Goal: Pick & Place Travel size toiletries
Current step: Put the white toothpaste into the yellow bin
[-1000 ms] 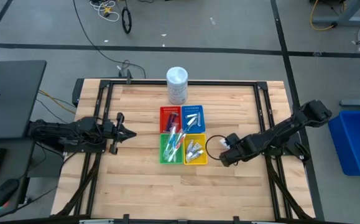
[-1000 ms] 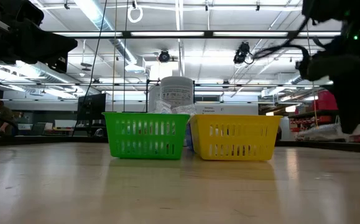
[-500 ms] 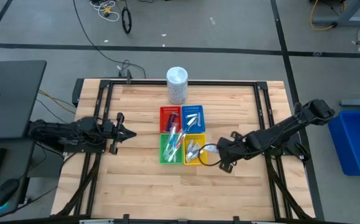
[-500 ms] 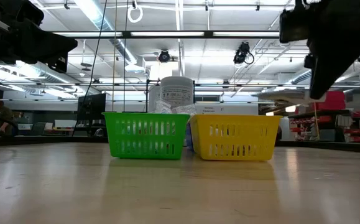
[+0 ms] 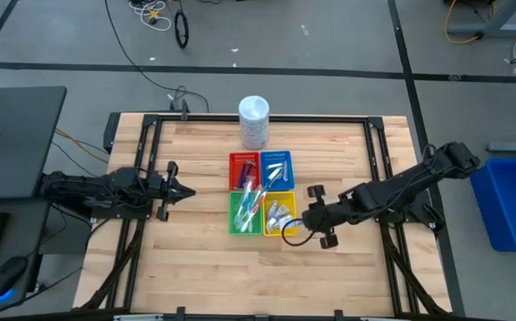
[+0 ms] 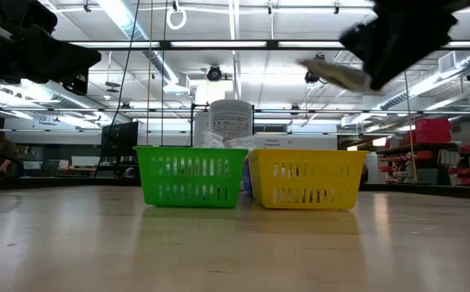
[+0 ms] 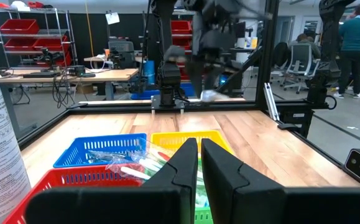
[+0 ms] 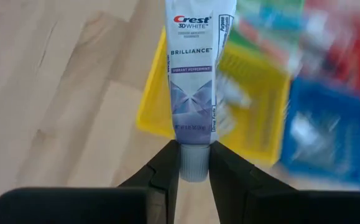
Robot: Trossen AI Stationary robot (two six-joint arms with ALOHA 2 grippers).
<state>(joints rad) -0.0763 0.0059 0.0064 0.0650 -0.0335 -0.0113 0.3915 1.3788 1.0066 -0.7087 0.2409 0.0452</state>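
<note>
My right gripper [image 5: 298, 221] hovers at the right edge of the yellow tray [image 5: 290, 198] and is shut on a small white toothpaste tube [image 8: 192, 81]. In the low view that tube [image 6: 336, 73] shows high above the yellow tray [image 6: 306, 178]. More tubes lie in the yellow tray, pale sticks in the green tray [image 5: 235, 220], sachets in the blue tray [image 5: 276, 168], and a dark stick in the red tray [image 5: 243, 169]. My left gripper [image 5: 186, 191] waits, shut, left of the trays. My right gripper pinches the tube's grey cap end [image 8: 195, 163] between its two fingers [image 8: 167, 168]. The tube's body runs straight on ahead of the fingertips, out over the yellow tray [image 8: 263, 112]. It is lifted clear, lying roughly level with its flat end toward the trays.
A tall white tub [image 5: 254, 122] stands at the far edge behind the red tray. The four trays sit together mid-table. A black frame [image 5: 258, 118] runs along the table's edges. Bare wood lies left, right and near of the trays.
My right gripper has moved toward the table's left, from the bare wood up to the yellow tray's right edge, turning at the wrist as it went. It has carried the tube along, which now shows high above the yellow tray in the low view.
</note>
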